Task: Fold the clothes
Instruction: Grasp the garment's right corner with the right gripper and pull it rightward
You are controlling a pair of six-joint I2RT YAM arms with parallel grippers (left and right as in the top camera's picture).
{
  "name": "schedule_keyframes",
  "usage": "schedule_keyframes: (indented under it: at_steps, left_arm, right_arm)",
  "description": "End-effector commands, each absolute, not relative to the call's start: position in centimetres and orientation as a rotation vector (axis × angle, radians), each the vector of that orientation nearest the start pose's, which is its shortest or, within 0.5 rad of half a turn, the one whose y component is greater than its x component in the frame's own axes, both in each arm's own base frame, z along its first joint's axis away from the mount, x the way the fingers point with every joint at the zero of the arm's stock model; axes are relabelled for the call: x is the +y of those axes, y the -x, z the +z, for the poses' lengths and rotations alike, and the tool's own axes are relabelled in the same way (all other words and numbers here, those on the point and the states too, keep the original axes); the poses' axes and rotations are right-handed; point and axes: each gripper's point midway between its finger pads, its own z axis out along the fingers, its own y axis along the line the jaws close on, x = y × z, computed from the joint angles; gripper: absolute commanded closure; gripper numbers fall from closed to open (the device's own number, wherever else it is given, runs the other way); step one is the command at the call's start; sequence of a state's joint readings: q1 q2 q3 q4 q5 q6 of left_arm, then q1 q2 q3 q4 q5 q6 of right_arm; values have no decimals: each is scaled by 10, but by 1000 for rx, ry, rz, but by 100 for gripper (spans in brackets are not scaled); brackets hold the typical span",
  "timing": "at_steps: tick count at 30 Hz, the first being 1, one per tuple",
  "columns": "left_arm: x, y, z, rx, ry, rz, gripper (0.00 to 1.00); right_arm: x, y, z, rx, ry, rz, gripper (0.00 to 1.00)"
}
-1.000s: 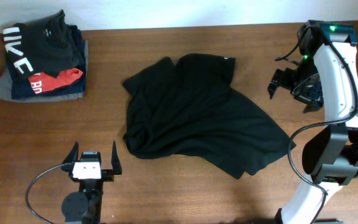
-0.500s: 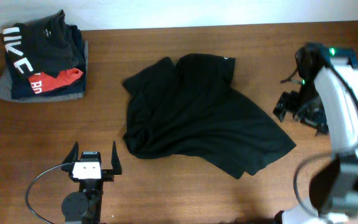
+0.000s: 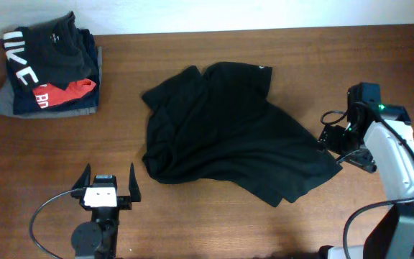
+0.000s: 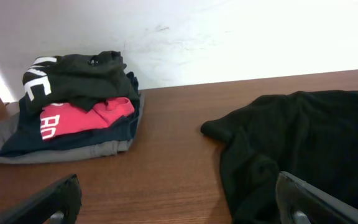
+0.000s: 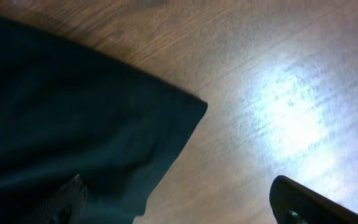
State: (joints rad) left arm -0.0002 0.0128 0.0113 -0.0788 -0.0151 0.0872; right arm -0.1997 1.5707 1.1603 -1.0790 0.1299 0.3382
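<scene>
Wooden table [image 3: 214,216] (glossy), white wall [image 4: 229,37] behind.

You are seeing the black garment [image 5: 73,124] running off the left and bottom edges of your right wrist view. The fingers [image 5: 306,202] of the right gripper [image 5: 176,182] are showing only as blurred tips. Overhead, the white mark [image 3: 264,69] at the garment's far right corner is reading too small, possibly a logo.

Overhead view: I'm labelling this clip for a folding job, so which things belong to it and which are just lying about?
Job in hand:
- crumpled black garment, mid-table

Lying about:
- folded dark garment with white letters
- folded red garment
- folded grey garment, bottom of that pile
</scene>
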Motion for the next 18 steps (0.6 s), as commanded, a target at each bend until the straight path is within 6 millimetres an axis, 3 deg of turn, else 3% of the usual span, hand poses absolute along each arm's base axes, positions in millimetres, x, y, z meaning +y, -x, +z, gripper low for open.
schedule_keyframes:
  at_steps: [1, 4, 11, 18]
  left_arm:
    - [2, -246, 156, 1650, -79, 85, 1]
    - [2, -246, 156, 1650, -79, 85, 1]
    - [2, -246, 156, 1650, -79, 85, 1]
    - [2, -246, 156, 1650, -79, 85, 1]
  right_arm:
    - [-83, -279, 86, 2957, -767, -173, 1]
    - [-82, -281, 80, 3002, -660, -161, 1]
    - [-56, -283, 57, 3123, -410, 73, 1]
    - [-82, -285, 31, 3181, -354, -142, 1]
